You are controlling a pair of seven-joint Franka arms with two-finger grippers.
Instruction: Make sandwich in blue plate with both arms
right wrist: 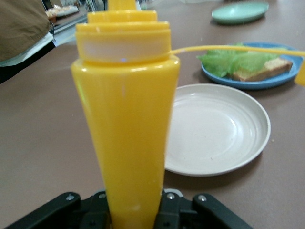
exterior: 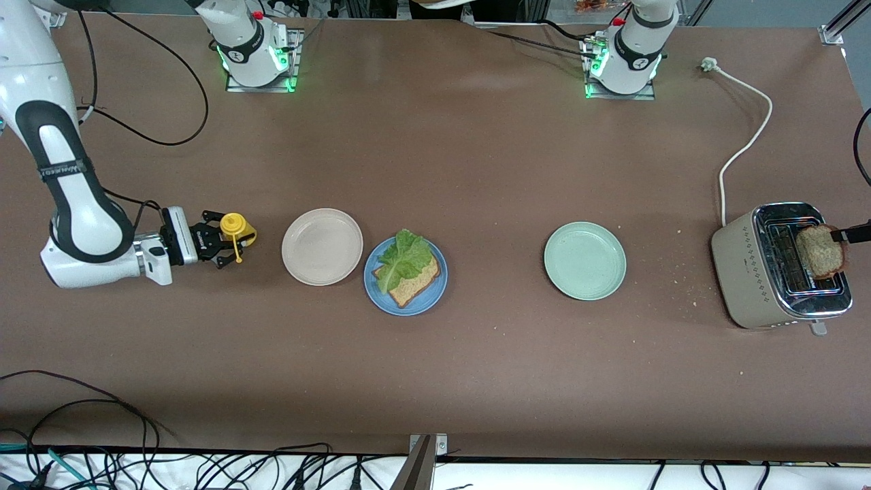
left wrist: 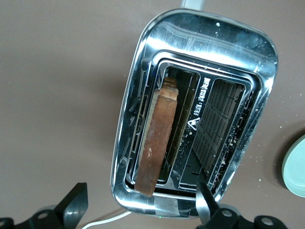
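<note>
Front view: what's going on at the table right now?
The right gripper is shut on a yellow squeeze bottle beside the beige plate. The blue plate holds one toast slice topped with lettuce. The left gripper hangs open over the toaster, where the second slice stands in a slot.

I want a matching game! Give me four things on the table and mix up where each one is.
Things:
1. lettuce leaf
2. yellow squeeze bottle
3. second bread slice
4. beige plate

Places:
A. sticking up out of the toaster
B. on the bread on the blue plate
C. gripped in the right tool
D. bare, beside the blue plate

Pairs: 1-B, 2-C, 3-A, 4-D
</note>
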